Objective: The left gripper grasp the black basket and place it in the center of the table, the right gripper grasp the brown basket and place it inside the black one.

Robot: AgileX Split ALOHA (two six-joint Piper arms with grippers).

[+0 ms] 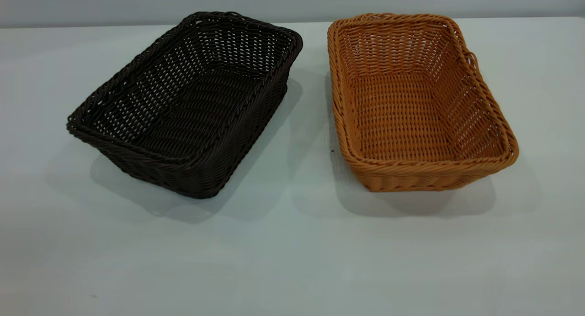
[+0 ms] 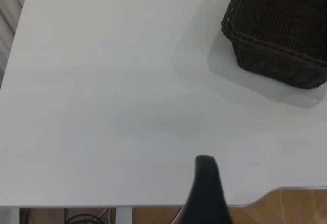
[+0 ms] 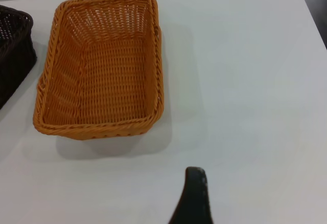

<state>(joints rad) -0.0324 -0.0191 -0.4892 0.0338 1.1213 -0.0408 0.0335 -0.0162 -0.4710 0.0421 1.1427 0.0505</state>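
1. Starting state: black basket (image 1: pixel 185 106) sits on the table (image 1: pixel 283 252) at left, skewed so its far end angles toward centre; brown basket (image 1: pixel 418 101) sits at right, just beside it, not touching. Both upright and empty.
2. Left gripper (image 2: pixel 207 193): only one dark finger shows in its wrist view, high over the near table edge, well apart from the black basket. It is open.
3. Right gripper (image 3: pixel 193 198): same, one finger visible, near side of the brown basket, clear of it. It is open.
4. Handling judgement: open weave suggests light, fairly stiff, non-fragile baskets; may slide on the smooth top.
5. Grasp judgement: pinch the braided rim on a near wall, one finger inside, one outside. Avoid the small loose loop (image 1: pixel 471 59) on the brown rim.
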